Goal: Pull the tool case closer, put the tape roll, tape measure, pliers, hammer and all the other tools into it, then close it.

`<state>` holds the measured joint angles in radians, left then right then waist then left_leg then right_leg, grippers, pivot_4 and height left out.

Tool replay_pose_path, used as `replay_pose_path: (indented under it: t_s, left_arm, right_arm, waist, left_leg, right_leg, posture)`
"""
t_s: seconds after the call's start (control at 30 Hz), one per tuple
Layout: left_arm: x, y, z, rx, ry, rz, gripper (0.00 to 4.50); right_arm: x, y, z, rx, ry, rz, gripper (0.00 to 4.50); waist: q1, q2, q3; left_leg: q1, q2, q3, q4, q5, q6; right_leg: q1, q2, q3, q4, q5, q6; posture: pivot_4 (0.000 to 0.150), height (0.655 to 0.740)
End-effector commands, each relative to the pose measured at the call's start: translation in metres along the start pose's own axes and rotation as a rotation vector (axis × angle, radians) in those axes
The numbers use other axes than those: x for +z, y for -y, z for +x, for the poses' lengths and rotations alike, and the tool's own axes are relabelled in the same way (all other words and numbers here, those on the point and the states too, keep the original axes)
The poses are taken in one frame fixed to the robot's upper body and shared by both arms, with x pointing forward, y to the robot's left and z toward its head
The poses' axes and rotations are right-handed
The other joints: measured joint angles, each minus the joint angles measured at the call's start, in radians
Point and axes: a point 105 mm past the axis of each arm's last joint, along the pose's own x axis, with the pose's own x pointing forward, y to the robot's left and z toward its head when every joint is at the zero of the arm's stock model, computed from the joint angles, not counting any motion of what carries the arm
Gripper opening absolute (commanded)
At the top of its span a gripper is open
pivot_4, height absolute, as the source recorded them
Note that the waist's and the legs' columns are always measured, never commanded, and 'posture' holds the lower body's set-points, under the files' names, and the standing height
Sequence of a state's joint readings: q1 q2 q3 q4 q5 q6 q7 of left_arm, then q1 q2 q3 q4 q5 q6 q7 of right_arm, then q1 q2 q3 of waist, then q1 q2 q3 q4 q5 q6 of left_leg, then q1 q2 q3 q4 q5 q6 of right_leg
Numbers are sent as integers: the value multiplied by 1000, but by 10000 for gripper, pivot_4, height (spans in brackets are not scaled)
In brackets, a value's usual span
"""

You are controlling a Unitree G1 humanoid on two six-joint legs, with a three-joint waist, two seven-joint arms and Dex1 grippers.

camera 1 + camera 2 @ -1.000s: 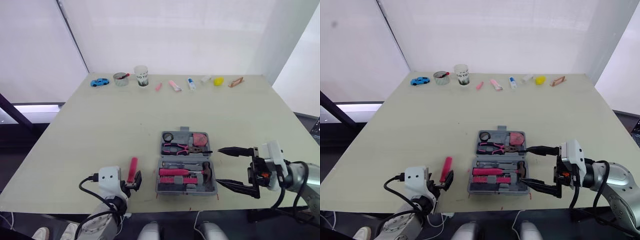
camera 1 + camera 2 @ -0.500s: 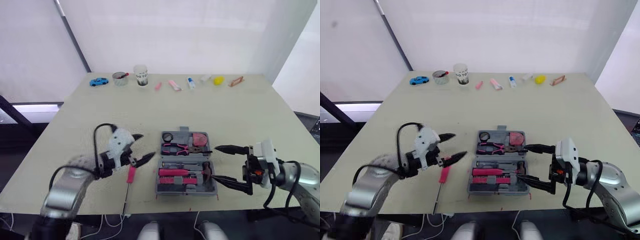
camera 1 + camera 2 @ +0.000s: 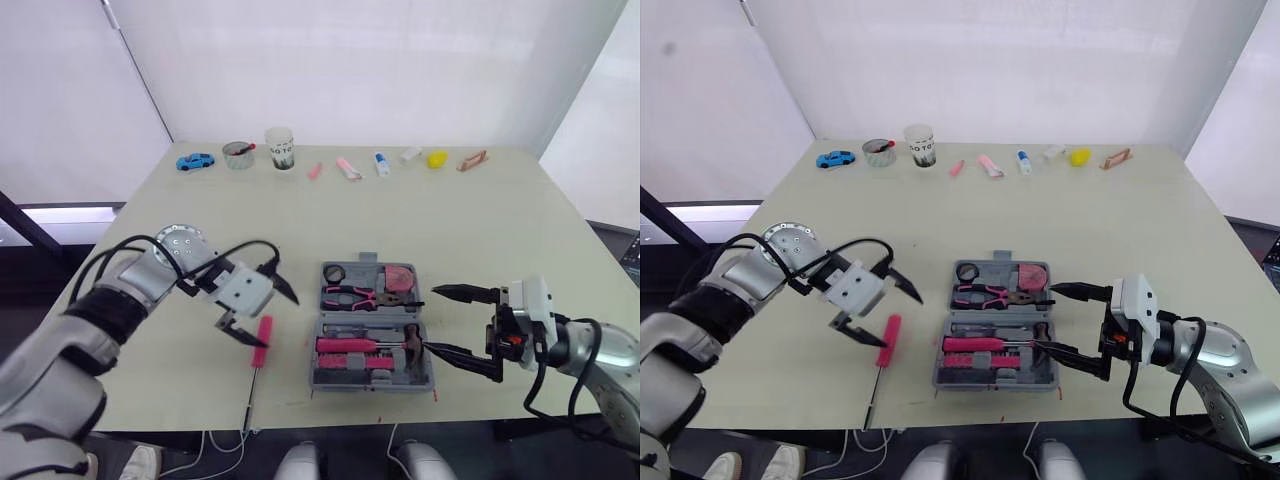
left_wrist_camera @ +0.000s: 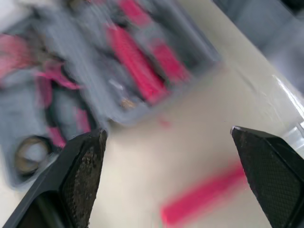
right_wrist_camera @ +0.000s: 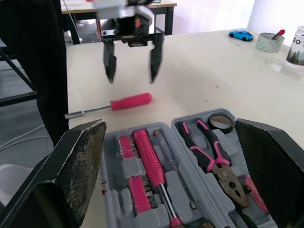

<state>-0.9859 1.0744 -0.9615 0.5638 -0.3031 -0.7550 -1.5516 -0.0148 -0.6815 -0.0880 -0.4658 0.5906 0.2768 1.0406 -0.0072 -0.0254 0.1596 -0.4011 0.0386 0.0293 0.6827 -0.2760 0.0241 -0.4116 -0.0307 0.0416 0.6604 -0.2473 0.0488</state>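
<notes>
Right fingers (image 3: 462, 293) beside case (image 3: 350, 382) (pliers (image 3: 352, 294) inside)

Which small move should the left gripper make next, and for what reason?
Probably lower the left gripper onto the pink handle of the screwdriver and close on it. The gripper hangs open close over that handle, while the screwdriver lies on the table outside the open tool case, on the case's left side. It seems to be the one tool not yet in the case.

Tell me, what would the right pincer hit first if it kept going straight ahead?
Most likely the open tool case, lying right ahead of the right pincer; its height above it is unclear.
</notes>
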Motion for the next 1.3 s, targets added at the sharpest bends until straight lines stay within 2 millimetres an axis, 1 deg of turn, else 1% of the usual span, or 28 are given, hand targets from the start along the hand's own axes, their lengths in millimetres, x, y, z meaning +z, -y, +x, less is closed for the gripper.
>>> replay_pose_path:
  t_s: [0.03, 0.13, 0.23, 0.33, 0.43, 0.57, 0.77, 0.87, 1.03, 1.07, 1.13, 1.2, 1.23, 1.27, 1.3]
  left_arm:
    - [-6, 13, 0, -193, -61, 158, 44384]
    - [-8, 12, 2, -330, -110, 314, 44384]
    - [-9, 16, 10, -415, -101, 404, 44384]
    - [-9, 15, 20, -457, -92, 481, 44384]
    - [-12, 13, 24, -497, -106, 531, 44384]
    - [-14, 4, 29, -509, -136, 582, 44384]
    - [-14, -1, 42, -499, -128, 623, 44384]
    - [-13, 0, 52, -500, -114, 640, 44384]
    - [-13, 3, 61, -518, -104, 673, 44384]
    - [-13, 3, 62, -522, -104, 685, 42158]
    - [-13, 4, 64, -534, -111, 705, 36102]
    - [-15, 4, 63, -539, -121, 720, 25945]
    - [-15, 3, 63, -538, -125, 726, 20079]
    - [-15, 3, 63, -536, -129, 732, 18680]
    - [-16, 1, 60, -532, -140, 740, 14230]
  right_arm:
    - [8, 0, -2, -8, 19, -46, 45000]
    - [8, 0, -2, -10, 23, -46, 45000]
    - [8, 1, -1, -16, 26, -52, 45000]
    - [8, 1, 0, -18, 31, -54, 45000]
    - [8, 1, 0, -19, 33, -53, 45000]
    - [7, 4, 0, -23, 31, -57, 45000]
    - [7, 4, 1, -24, 35, -62, 45000]
    - [5, 3, 2, -25, 37, -60, 45000]
    - [6, 3, 3, -25, 39, -62, 45000]
    - [7, 4, 3, -25, 39, -63, 45000]
    - [7, 5, 3, -23, 40, -65, 45000]
    - [9, 5, 5, -19, 43, -65, 45000]
    - [9, 4, 5, -16, 44, -65, 45000]
    - [9, 4, 6, -14, 44, -64, 45000]
    - [9, 4, 6, -12, 42, -65, 45000]
  waist:
    - [3, -2, 1]
    - [20, -3, 2]
    - [21, -4, 2]
    - [20, -4, 3]
    - [21, -4, 3]
    - [21, -5, 3]
    - [21, -5, 3]
    - [20, -5, 3]
    - [20, -5, 3]
    - [20, -5, 3]
    - [21, -5, 3]
    - [21, -5, 3]
    - [20, -5, 3]
    - [20, -5, 3]
    - [20, -5, 3]
  left_leg:
    - [0, 0, 0, 0, 0, 0]
    - [-1, 0, -1, 2, 0, 0]
    - [-1, 0, 0, 2, 0, 0]
    - [-1, 0, 1, 2, 0, 0]
    - [-1, 0, 0, 2, 0, 0]
    - [-1, 0, 0, 3, 0, 0]
    - [-1, 0, 0, 3, 0, 0]
    - [-1, 0, 0, 3, 0, 0]
    - [-1, 0, 0, 3, 0, 0]
    - [-1, 0, 0, 3, 0, 0]
    - [-1, 0, 0, 3, 0, 0]
    - [0, 0, 0, 3, 0, 0]
    - [0, 0, 0, 3, 0, 0]
    - [0, 0, 0, 3, 0, 0]
    - [1, 0, 0, 3, 0, 0]
  right_leg:
    - [0, 0, 0, 0, 0, 0]
    - [0, 0, -1, 0, 0, 0]
    - [0, 0, 0, 0, 0, 0]
    - [0, 0, 0, 0, 0, 0]
    - [0, 0, 0, 0, 0, 0]
    - [0, 0, 0, 0, 0, 1]
    - [0, 0, 0, 0, 0, 0]
    - [0, 0, 0, 0, 0, 1]
    - [0, 0, 0, 1, 0, 1]
    - [0, 0, 0, 1, 0, 1]
    - [0, 0, 0, 1, 0, 1]
    - [1, 0, 0, 1, 0, 1]
    - [1, 0, 0, 1, 0, 1]
    - [1, 0, 0, 2, 0, 1]
    - [1, 0, 0, 2, 0, 1]
  posture:
    - [1500, 7400]
    - [1500, 7400]
    - [1500, 7400]
    - [1500, 7400]
    - [1500, 7400]
    - [1500, 7400]
    - [1500, 7400]
    - [1500, 7400]
    - [1500, 7400]
    - [1500, 7400]
    - [1500, 7400]
    - [1500, 7400]
    - [1500, 7400]
    - [1500, 7400]
    - [1500, 7400]
